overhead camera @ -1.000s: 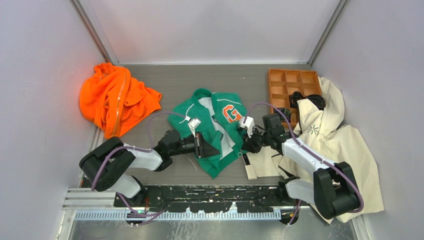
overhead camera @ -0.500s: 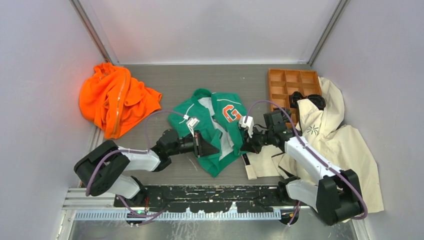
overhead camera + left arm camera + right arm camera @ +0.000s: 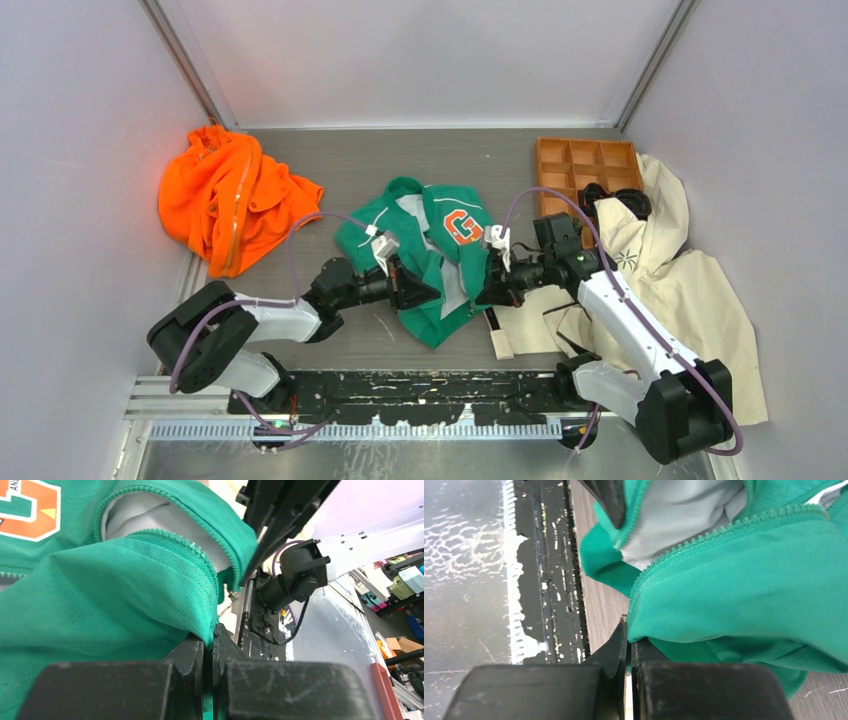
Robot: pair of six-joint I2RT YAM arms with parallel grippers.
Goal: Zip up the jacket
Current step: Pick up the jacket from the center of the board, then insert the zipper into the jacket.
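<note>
- jacket [image 3: 435, 245] lies open mid-tabletop [image 3: 340, 170], between the arms.
- right jaws just closed; now pinching its right front edge beside the zipper teeth [image 3: 704, 542].
- left jaws pressed shut on the left front edge.
- both halves held; lining up the zipper bottoms looks next.

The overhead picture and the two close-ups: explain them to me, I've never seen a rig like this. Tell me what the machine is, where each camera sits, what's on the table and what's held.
Two robot arms are bolted at the near edge of the table. The wide picture looks down from above and behind them. Each close-up comes from a camera on one wrist. On the table lie a green jacket, an orange garment, a cream coat and a compartmented wooden tray. The left gripper and the right gripper are each pinched shut on the jacket's green fabric, beside its unzipped zipper teeth.
</note>
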